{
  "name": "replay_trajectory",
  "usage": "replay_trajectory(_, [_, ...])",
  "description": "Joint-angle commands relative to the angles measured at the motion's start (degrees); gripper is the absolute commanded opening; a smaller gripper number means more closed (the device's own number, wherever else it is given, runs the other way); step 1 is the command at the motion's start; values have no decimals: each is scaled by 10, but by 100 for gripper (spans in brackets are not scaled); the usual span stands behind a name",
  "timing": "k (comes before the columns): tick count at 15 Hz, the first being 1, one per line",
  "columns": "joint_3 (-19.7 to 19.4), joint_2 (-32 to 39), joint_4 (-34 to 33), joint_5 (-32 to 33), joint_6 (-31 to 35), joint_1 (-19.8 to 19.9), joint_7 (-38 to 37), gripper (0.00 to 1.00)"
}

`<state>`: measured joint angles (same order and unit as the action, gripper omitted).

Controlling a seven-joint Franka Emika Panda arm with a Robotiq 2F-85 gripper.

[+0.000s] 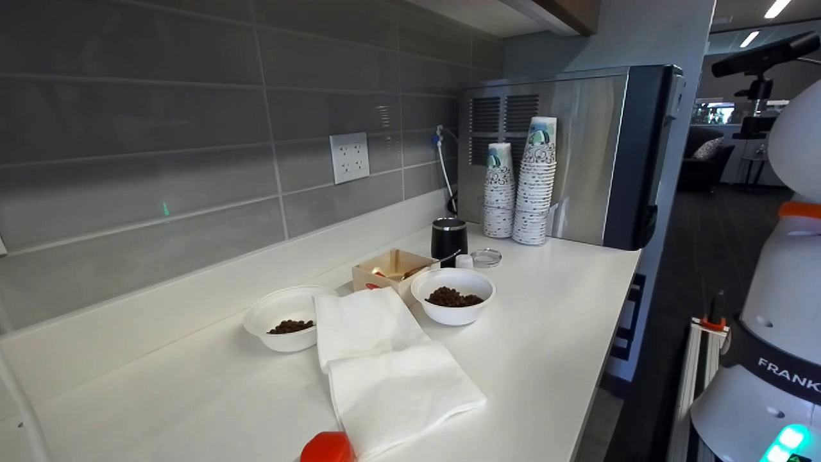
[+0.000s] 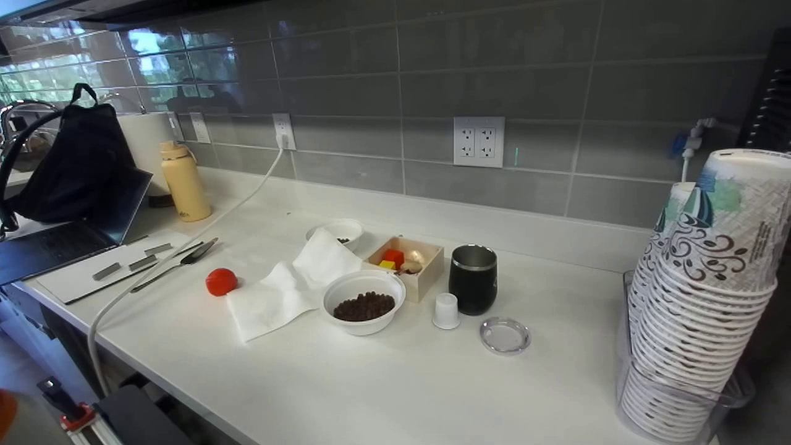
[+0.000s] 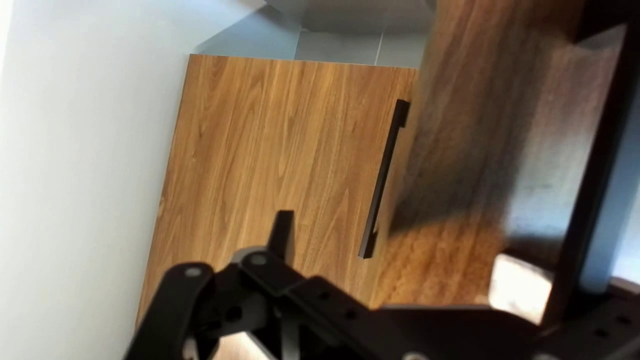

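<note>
Fingers (image 3: 281,232) stood spread by a wooden cabinet door (image 3: 295,160)

In the wrist view the fingers were wide apart; one tip showed plainly, well out to the side, while I could not make out the second. Nothing was seen clasped between them. The door lay beyond that tip, a slim black handle (image 3: 384,185) set along its edge. Nearer, to the right in that view, was a blurred wooden panel (image 3: 460,165) with a thick dark bar (image 3: 590,200); I could not tell whether the bar touched the fingers. In an exterior view, part of the robot arm (image 1: 779,308) showed beside the worktop (image 1: 539,359).

On the worktop, in both exterior views, a white bowl (image 2: 364,281) held brown balls (image 2: 363,307), and a second bowl (image 1: 292,341) held more. Folded white sheets (image 1: 407,385) lay beside both. A wooden box (image 2: 428,278) held a red block (image 2: 393,256). Just beside the box stood a black tumbler (image 2: 473,284), near a clear lid (image 2: 505,335). Two stacks of paper cups (image 1: 533,199) rose by a steel machine (image 1: 584,154).
</note>
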<state>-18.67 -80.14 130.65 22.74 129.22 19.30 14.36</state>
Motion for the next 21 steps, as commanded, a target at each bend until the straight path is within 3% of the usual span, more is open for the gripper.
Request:
replay_trajectory(1, [5,58,-24,-9,-39,-47,6,100])
replay_trajectory(6, [19,131,-37,-12,-35,-93,13,100])
replay_trajectory(12, [23,227,-83,-17,-11,-104,19,100])
replay_trajectory(17, [63,292,-112,13,38,-32,-51,100])
replay_trajectory(21, [120,310,-134,22,38,13,-120,100])
